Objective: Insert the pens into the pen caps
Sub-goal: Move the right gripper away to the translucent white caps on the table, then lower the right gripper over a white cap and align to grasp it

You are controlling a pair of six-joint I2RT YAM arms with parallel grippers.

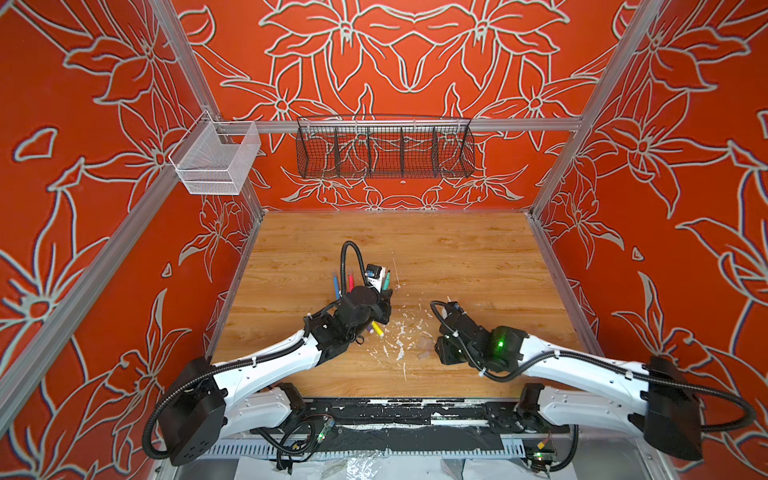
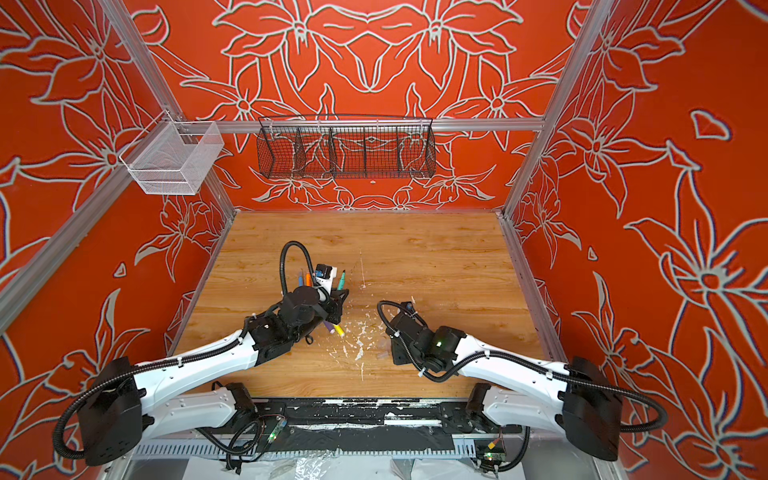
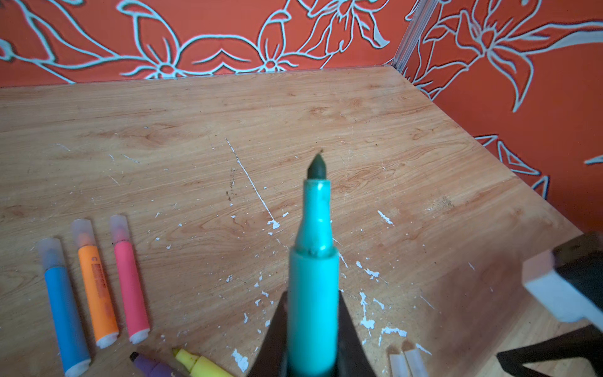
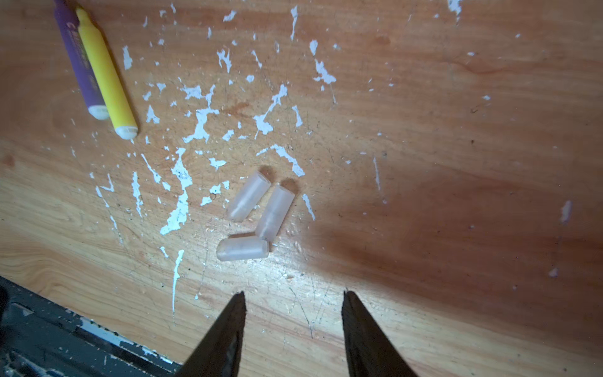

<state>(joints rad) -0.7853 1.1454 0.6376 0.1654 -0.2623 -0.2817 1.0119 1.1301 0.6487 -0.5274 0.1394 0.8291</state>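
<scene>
Right gripper [image 4: 293, 293]: jaws apart, nothing between them, tips just short of the 3 loose pen caps [image 4: 275, 212] near the front of the table [image 1: 457, 257]. The caps lie flat in a tight cluster and at least 2 touch. My read: the jaws are spread to straddle 1 cap, and its neighbours may get nudged.

Just beyond, the yellow pen [image 4: 104, 71] and purple pen [image 4: 78, 62] lie side by side, touching. Yellow is uncapped and purple looks uncapped too. That accounts for the 3 caps: 2 for these, 1 for the held pen.

Left gripper [image 3: 312, 293]: clamped on the barrel of the green pen [image 3: 313, 267], bare tip sticking out past the jaws, off the table. Likely held that way so a cap can go on the exposed end.

Farther back, the blue pen [image 3: 63, 310], orange pen [image 3: 96, 287] and pink pen [image 3: 129, 280] lie in a row, each capped. Done, and parked clear of the work zone.

Back wall: black wire basket [image 1: 384, 149]. Left wall: white mesh basket [image 1: 216, 160]. No pens or caps visible in either.
</scene>
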